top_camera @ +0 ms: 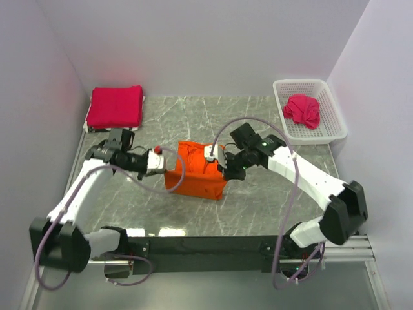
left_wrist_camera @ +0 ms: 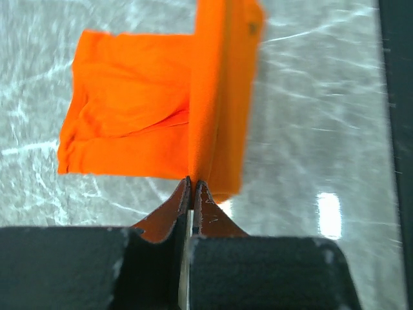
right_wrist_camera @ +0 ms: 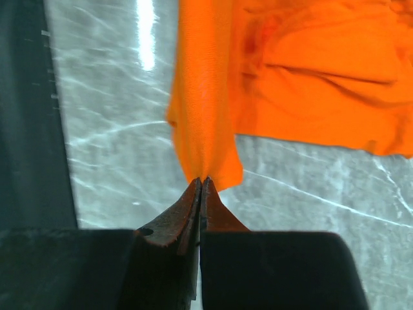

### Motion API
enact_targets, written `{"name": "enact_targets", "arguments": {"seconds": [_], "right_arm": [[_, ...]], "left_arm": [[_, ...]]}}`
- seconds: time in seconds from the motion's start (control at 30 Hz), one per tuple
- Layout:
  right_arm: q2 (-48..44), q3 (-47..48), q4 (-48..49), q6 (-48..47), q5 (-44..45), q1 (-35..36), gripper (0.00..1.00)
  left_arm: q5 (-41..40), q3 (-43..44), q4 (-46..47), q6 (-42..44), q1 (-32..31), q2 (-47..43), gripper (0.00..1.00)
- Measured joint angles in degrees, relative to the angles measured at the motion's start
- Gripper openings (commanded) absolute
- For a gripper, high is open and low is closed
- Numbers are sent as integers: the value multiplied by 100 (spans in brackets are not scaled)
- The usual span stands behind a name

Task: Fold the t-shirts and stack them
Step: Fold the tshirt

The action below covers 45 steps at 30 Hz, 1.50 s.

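The orange t-shirt (top_camera: 197,171) lies partly folded in the middle of the table, its near edge lifted. My left gripper (top_camera: 166,169) is shut on the shirt's left edge; in the left wrist view the cloth (left_wrist_camera: 213,97) rises as a pinched fold from the gripper (left_wrist_camera: 193,184). My right gripper (top_camera: 224,169) is shut on the right edge; in the right wrist view the cloth (right_wrist_camera: 206,116) is pinched by the gripper (right_wrist_camera: 202,181). A folded crimson-pink t-shirt stack (top_camera: 116,106) sits at the back left. A crumpled crimson-pink t-shirt (top_camera: 303,110) lies in the basket.
The white lattice basket (top_camera: 329,123) stands at the back right. The marble table (top_camera: 258,200) has walls on the left, back and right. A dark rail (top_camera: 206,245) runs along the near edge between the arm bases.
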Motion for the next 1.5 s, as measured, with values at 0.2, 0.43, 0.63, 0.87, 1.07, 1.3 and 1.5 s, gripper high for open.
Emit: {"name": "enact_targets", "arguments": {"seconds": [0.2, 0.43, 0.63, 0.87, 1.07, 1.3, 1.5], "right_arm": [[1032, 579, -109, -527, 0, -426, 0], [2264, 1882, -431, -1016, 0, -1012, 0], [3532, 3139, -675, -1276, 22, -1405, 0], [4699, 3779, -492, -1244, 337, -1561, 0], [5042, 3995, 28, -841, 824, -1578, 6], [5080, 4369, 675, 195, 1580, -1676, 36], [4564, 4124, 809, 1871, 1266, -1919, 34]], "left_arm": [[94, 820, 520, -293, 160, 1403, 1], [155, 1943, 1064, -577, 219, 2931, 1], [138, 2785, 1657, -1091, 251, 4242, 1], [15, 4085, 2048, -1926, 249, 5925, 11], [-282, 4240, 2374, -2863, 254, 6297, 31], [-518, 3884, 3023, -4728, 579, 5941, 46], [-459, 2872, 3388, -6454, 942, 4883, 49]]}}
